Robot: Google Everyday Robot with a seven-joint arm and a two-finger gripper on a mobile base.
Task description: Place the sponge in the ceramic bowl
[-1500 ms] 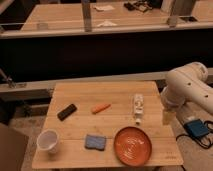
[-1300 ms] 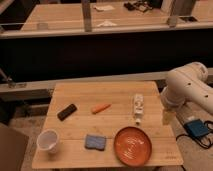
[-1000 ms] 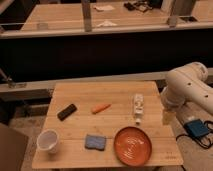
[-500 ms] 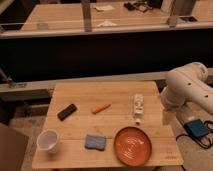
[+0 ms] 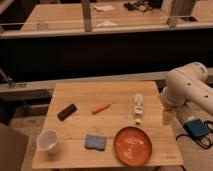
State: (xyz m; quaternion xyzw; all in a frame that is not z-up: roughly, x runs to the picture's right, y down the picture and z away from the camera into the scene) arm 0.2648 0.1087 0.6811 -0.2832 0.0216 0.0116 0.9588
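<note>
1. White, bulky robot arm (image 5: 187, 90) is folded at the right of the pale wooden worktop (image 5: 107, 95), elbow high.
2. Its claw (image 5: 167, 118) points down beside the worktop's right edge, fingers apart, holding nothing.
3. Small blue-grey rectangular sponge (image 5: 94, 142) lies by the near edge, just left of the wide orange-red ceramic bowl (image 5: 132, 145), not touching it.
</note>
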